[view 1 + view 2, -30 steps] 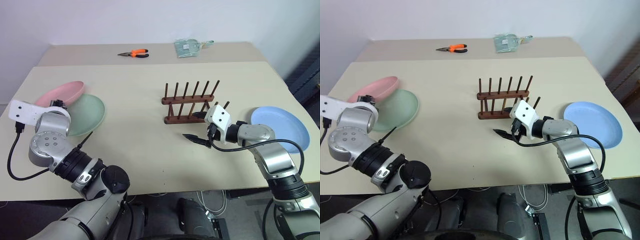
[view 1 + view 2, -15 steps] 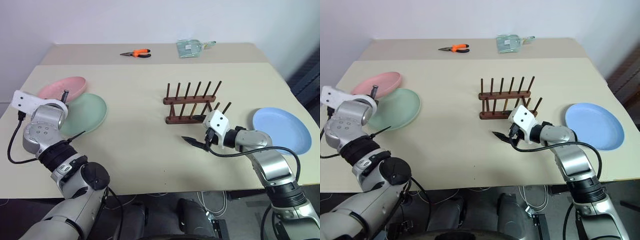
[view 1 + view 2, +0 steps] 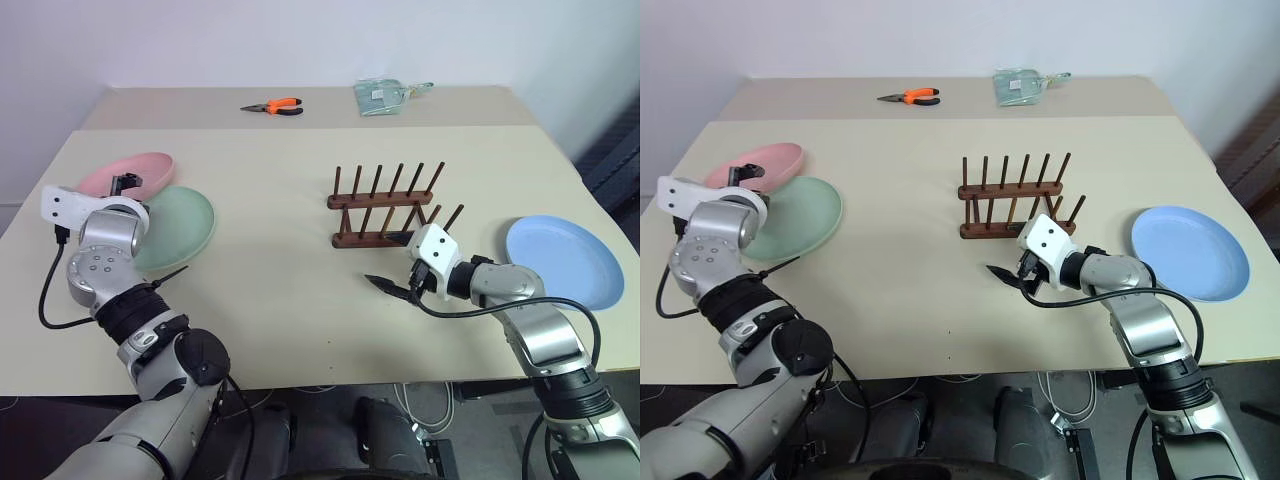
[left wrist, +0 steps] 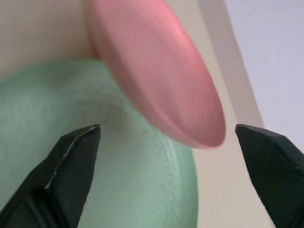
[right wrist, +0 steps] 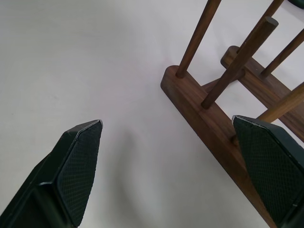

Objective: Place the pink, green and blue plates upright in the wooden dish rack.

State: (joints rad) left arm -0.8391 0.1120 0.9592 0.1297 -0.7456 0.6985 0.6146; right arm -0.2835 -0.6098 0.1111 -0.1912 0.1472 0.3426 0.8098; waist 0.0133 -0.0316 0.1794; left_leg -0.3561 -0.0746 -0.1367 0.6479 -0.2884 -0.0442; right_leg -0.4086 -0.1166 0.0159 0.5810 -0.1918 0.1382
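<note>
Left wrist view: the left claw [image 4: 166, 135] has reopened, fingers apart around the pink plate's [image 4: 156, 71] rim, regrasp pending; right claw [image 5: 173, 137] stays apart.

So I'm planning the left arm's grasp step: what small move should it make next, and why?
Probably ease the left gripper forward so its open fingers straddle the rim of the pink plate, then close. That plate's edge lies between them, overlapping the green plate, and nothing is held yet. The wooden dish rack stands empty of plates.

No text, label or number is legible anywhere.
</note>
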